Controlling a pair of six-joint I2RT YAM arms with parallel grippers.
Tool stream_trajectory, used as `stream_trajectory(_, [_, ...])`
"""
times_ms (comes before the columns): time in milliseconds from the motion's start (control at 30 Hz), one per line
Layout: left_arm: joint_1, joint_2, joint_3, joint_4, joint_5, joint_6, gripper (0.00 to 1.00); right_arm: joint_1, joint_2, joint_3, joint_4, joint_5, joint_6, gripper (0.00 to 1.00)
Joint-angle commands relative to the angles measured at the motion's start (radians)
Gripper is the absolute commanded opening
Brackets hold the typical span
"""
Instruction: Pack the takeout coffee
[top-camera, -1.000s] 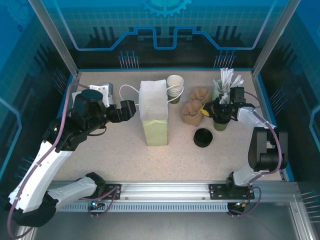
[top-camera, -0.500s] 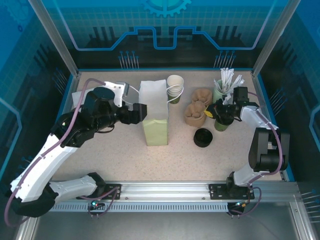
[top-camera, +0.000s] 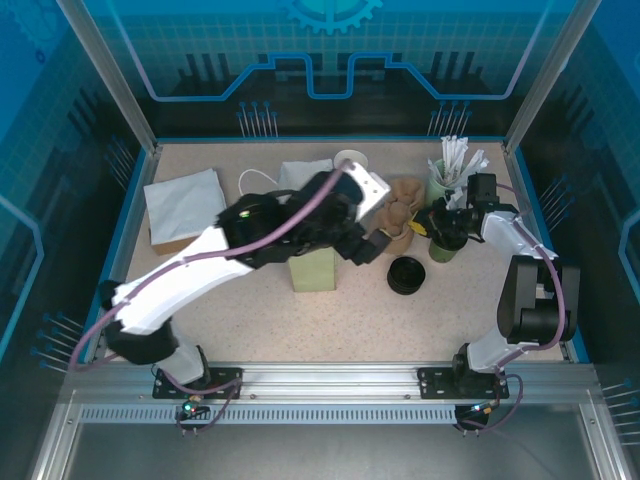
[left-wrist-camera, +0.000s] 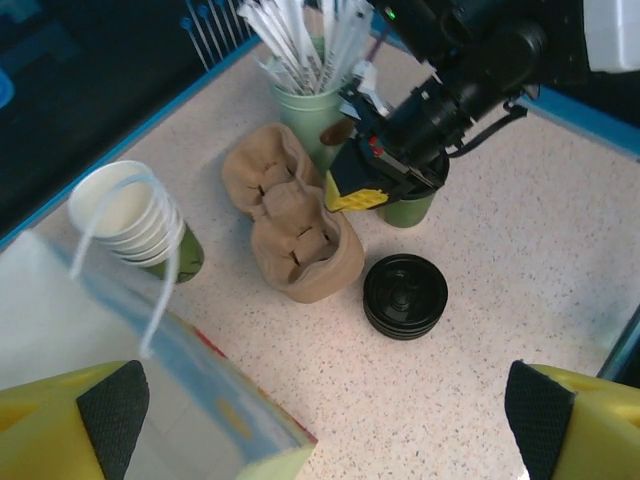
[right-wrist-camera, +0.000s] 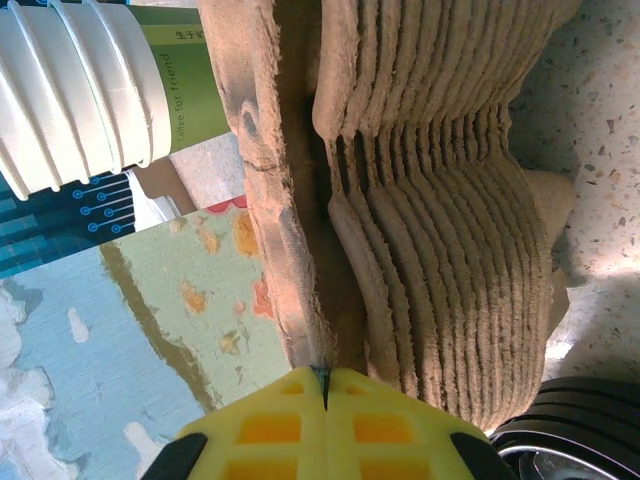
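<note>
On the speckled table (top-camera: 450, 320) the carriers (left-wrist-camera: 300, 235) sit stacked beside the bag (top-camera: 312, 272), the right gripper (right-wrist-camera: 322, 385) pinched on one rim, probably to peel it free. The left gripper (top-camera: 362, 248) hangs above, jaws wide, likely to steady the stack.

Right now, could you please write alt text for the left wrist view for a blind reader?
The open left claw hangs over a stack of brown pulp cup carriers, black lids beside it. The shut right claw sits at the carriers' edge, near a cup of straws.
</note>
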Motion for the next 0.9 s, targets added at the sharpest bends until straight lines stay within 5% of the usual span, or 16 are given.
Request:
stream_trajectory(0, [-0.005,0.105,0.103,-0.126,0.024,0.056,0.93,-0.021,-0.014,0.028,-0.037,-0.016,-0.017,0.0])
stream_trajectory(367, [0.027,0.422,0.319,-0.209,0.147,0.017,0.81,-0.023,-0.013,0.028,-0.038,-0.022,-0.026,0.0])
stream_trajectory(867, [0.179,0.532,0.264,-0.037,0.413,-0.114,0.72,-0.023,-0.003,0.028,-0.04,-0.024,-0.032,0.0])
